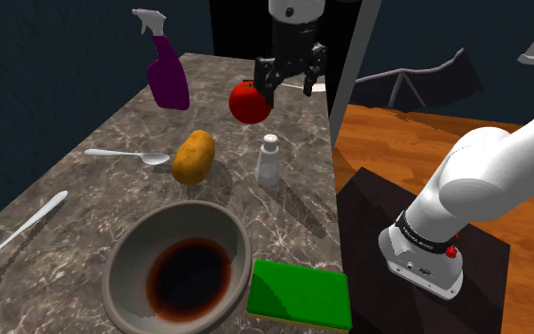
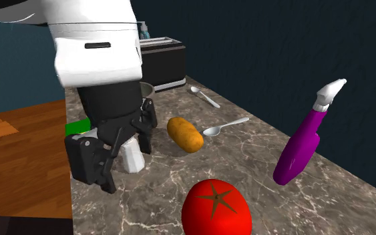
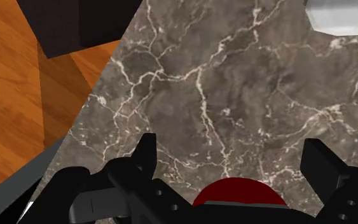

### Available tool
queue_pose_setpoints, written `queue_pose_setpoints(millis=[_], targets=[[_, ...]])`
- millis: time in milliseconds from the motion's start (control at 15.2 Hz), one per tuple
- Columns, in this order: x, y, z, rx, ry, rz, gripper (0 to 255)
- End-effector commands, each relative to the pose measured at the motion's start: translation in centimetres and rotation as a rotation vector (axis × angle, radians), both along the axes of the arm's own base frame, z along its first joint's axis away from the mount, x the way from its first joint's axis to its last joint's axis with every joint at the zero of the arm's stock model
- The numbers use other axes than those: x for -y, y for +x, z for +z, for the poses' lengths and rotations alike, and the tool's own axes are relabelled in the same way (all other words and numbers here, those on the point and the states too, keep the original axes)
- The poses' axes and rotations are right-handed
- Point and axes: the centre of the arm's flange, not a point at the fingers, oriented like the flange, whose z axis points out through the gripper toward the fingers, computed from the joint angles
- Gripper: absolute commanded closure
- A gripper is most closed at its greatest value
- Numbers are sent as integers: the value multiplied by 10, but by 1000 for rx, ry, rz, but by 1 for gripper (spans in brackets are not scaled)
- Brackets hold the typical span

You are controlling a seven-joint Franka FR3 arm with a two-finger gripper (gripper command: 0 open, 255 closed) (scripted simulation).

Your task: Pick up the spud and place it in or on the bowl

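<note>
Marble countertop (image 1: 84, 190): bears all items.
Grey bowl (image 1: 122, 256), dark brown inside: near end, upright.
Green sponge (image 1: 300, 294): just right of the bowl, at the counter's edge.
Purple spray bottle (image 1: 168, 81): far left.
Black gripper (image 1: 290, 85): above the far end by the tomato (image 1: 248, 102), fingers spread, gripping nothing.
Potato (image 1: 193, 157): lying mid-counter beyond the bowl, between the spoon (image 1: 122, 154) and white shaker (image 1: 269, 159), apart from both.
</note>
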Motion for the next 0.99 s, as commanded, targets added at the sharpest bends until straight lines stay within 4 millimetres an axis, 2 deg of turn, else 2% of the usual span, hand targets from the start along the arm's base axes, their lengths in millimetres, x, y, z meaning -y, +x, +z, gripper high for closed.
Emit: queue_pose_setpoints(millis=[0, 462, 924], targets=[[-23, 9, -5, -4, 5, -53, 0], [-100, 58, -25, -21, 21, -223, 0], [-167, 119, -44, -37, 36, -394, 0]])
